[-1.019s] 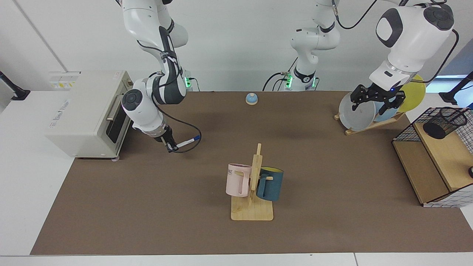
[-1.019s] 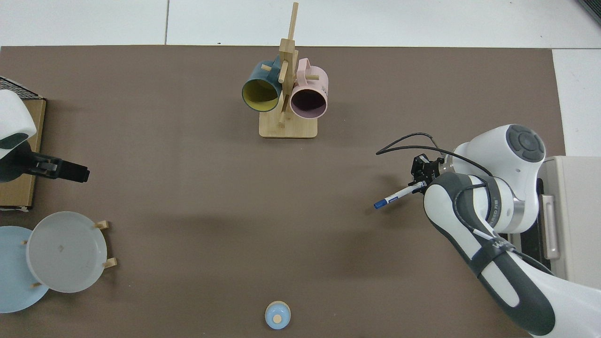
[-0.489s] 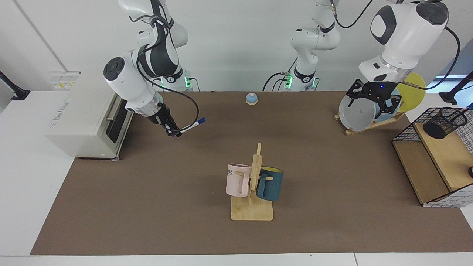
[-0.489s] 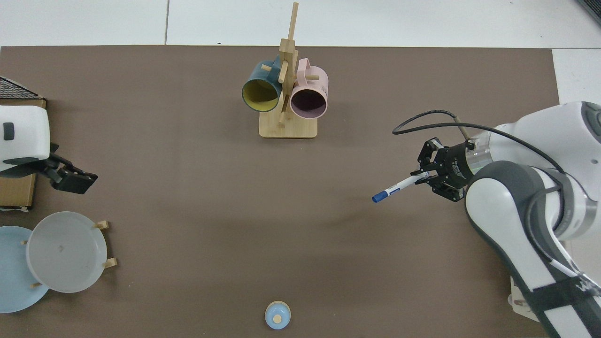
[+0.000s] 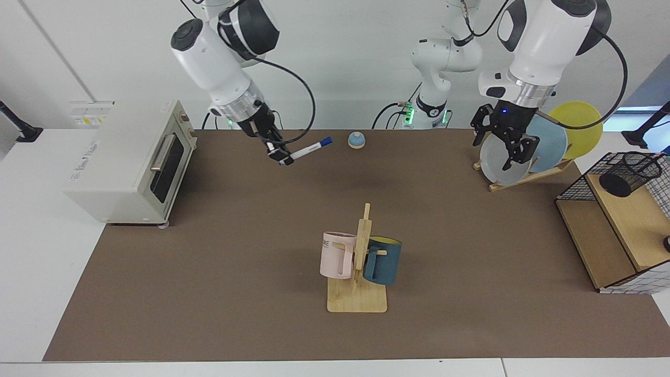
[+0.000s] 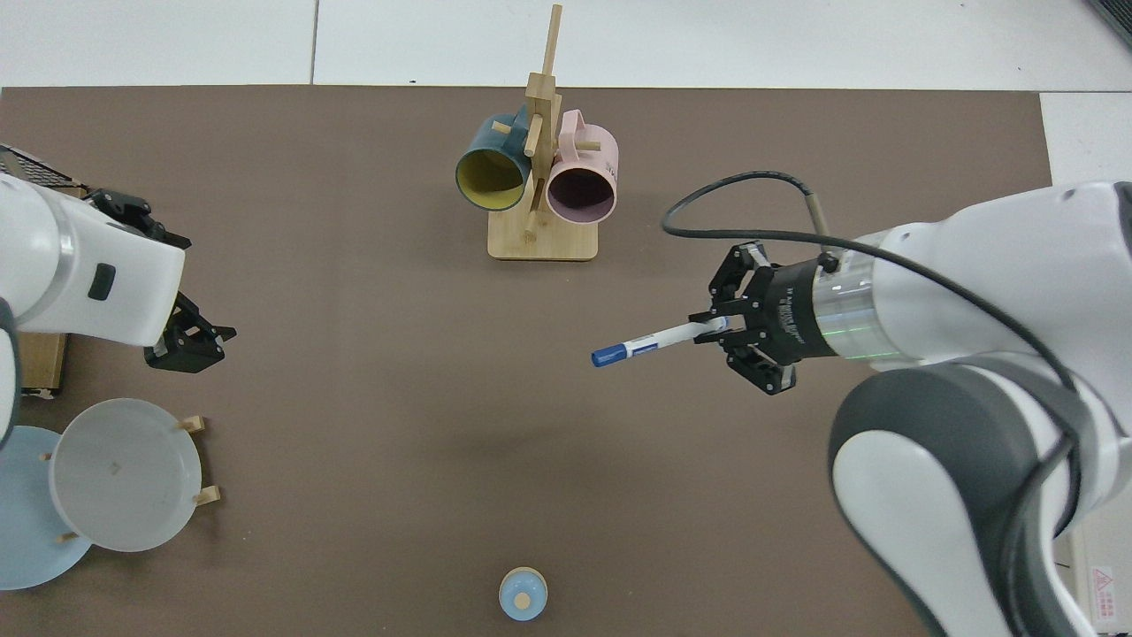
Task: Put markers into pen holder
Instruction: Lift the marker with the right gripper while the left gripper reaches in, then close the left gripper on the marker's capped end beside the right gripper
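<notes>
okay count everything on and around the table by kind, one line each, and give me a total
Markers: 1, the marker held by the right gripper
Pen holders: 1, the pen holder
Mugs: 2, pink mug, teal mug
Plates: 3, grey plate, blue plate, yellow plate
Racks: 2, mug rack, plate rack
Bells: 1, bell
Toaster ovens: 1, toaster oven
Shelf boxes: 1, shelf box
Total: 12

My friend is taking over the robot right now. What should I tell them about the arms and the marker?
Right gripper is shut on the white-barrelled marker with a blue cap, held in the air above the brown mat, cap pointing away from the gripper.
Left gripper is open and holds nothing, in front of the plate rack.
The black wire-mesh pen holder sits on the wooden shelf box, with no marker showing in it.
Done: marker picked up.
Left: carry it across and drop it into the holder.
</notes>
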`<state>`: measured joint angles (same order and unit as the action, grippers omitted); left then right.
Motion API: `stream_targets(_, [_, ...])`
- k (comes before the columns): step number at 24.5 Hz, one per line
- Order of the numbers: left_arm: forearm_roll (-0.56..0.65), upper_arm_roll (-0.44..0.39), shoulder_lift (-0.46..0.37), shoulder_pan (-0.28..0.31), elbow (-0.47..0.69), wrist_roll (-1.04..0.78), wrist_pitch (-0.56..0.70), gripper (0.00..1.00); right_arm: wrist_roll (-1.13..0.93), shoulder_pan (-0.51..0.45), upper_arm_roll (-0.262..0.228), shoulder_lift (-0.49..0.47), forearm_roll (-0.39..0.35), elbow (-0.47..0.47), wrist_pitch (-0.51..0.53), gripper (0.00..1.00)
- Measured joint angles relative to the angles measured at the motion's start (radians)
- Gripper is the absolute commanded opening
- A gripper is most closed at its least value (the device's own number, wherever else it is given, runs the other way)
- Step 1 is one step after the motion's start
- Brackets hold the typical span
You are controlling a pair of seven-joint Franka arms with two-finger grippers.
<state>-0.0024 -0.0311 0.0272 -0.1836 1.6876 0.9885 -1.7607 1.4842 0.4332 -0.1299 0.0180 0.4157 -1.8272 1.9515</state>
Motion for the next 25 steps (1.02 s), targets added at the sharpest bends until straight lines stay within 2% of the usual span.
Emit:
stream_targets(5, [0.000,0.041,-0.003,-0.019,-0.012,0.024,-0.008,1.00,0.197,0.130,0.005,-0.013,0.002,0.005,0.108,0.00])
stream_targets(12, [-0.029,0.070,-0.013,-0.025,-0.027,0.158,-0.016,1.00,0.332,0.226,0.004,-0.051,0.032,0.006,0.210,0.00])
stream_targets(18, [-0.114,0.085,-0.013,-0.047,-0.014,0.214,-0.011,1.00,0.386,0.252,0.003,-0.074,0.075,0.008,0.255,0.00])
stream_targets(22, [-0.128,0.108,0.007,-0.058,0.023,0.211,-0.001,1.00,0.401,0.253,0.002,-0.079,0.084,0.012,0.257,0.00])
stream_targets(25, [-0.130,0.132,0.033,-0.064,0.060,0.190,0.002,1.00,0.408,0.254,0.002,-0.079,0.119,0.013,0.259,0.00])
